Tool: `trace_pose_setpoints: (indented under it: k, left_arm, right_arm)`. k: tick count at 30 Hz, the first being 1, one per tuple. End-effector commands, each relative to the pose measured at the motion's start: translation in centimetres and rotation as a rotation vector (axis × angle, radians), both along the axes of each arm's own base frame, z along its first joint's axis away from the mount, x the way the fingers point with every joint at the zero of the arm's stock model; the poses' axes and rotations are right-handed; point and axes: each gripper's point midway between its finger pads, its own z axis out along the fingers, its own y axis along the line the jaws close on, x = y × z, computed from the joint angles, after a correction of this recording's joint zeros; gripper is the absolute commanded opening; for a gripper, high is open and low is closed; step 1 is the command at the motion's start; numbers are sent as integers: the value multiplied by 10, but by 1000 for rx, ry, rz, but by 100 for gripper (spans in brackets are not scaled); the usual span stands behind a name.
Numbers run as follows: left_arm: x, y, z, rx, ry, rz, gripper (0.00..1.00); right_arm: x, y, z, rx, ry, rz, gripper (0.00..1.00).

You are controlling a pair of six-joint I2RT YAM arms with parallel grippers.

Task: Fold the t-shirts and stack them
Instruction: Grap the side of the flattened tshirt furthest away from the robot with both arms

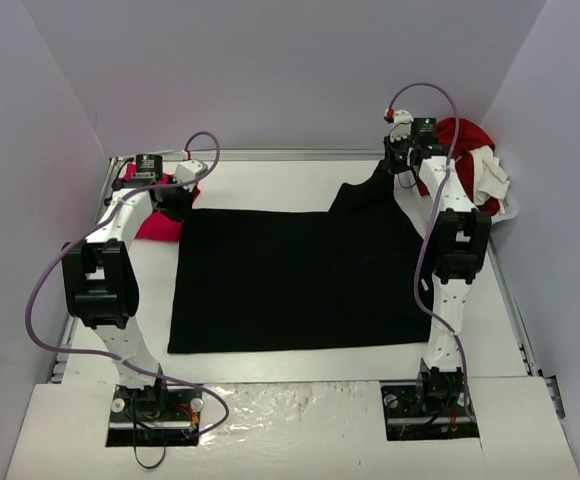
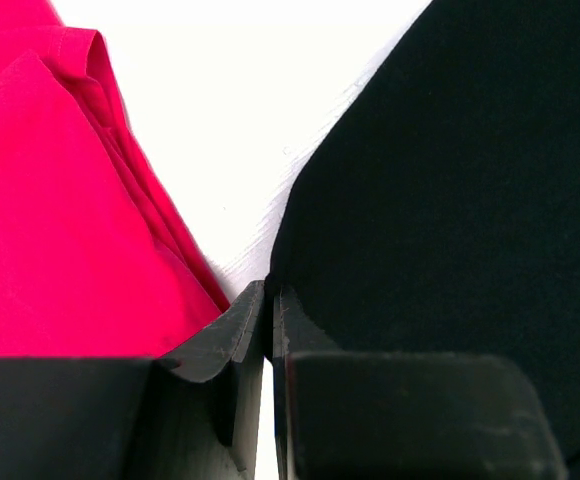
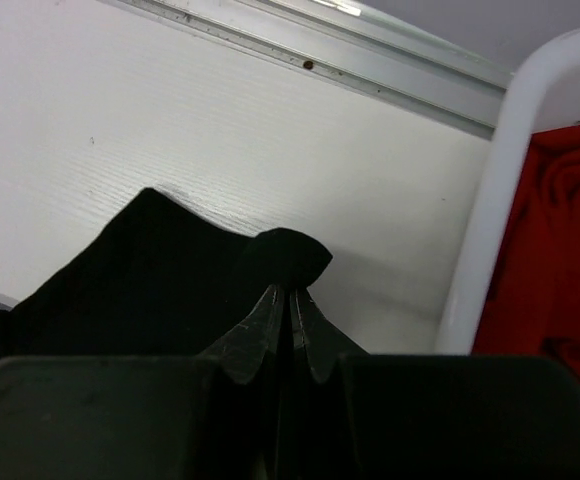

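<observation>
The large black t-shirt (image 1: 295, 280) lies spread flat in the middle of the table. My left gripper (image 1: 175, 196) is shut on its far left corner (image 2: 450, 190), low at the table. My right gripper (image 1: 402, 160) is shut on its far right corner (image 3: 170, 285) and holds that corner lifted, so the cloth rises in a peak there. The pink-red t-shirt (image 1: 158, 222) lies bunched just left of the left gripper, close beside my left fingers (image 2: 232, 335) in the left wrist view (image 2: 60, 220). My right fingers (image 3: 260, 330) pinch a black fold.
A white basket (image 3: 485, 230) with red and white cloth (image 1: 475, 165) stands at the far right corner, close to the right gripper. A metal rail (image 1: 290, 155) runs along the table's far edge. Grey walls enclose the table on three sides.
</observation>
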Motion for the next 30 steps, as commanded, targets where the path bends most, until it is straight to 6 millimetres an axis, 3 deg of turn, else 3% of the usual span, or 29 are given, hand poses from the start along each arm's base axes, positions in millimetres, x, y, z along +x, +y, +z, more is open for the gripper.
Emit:
trace_pose_setpoints:
  k: [1,8,15,21,22,23,30]
  left_arm:
    - [7,-3,35,-9,-82,-14,2]
    - [-1,-4,44,-35,-98,-29,2]
    - [-19,-6,60,-58,-114,-61,2]
    - [-47,-9,59,-59,-100,-105,2]
    - [-51,-10,59,-57,-103,-113,2]
    - [-54,-9,64,-55,-119,-114,2]
    - [-85,-14,50,-66,-77,-170,2]
  right_arm:
    - [-10,-14,66,-57,-103,-29,0]
    - [-37,-22,81,-77,-82,-33,0]
    - [-68,-14,102,-49,-51,12,0]
    - [-105,-12,115,-53,-19,32,0]
    - [-114,-11,109,-52,7,38,0]
    - [-121,-10,118,-54,-6,42,0]
    - [-172,-6,113,-61,65,79,0]
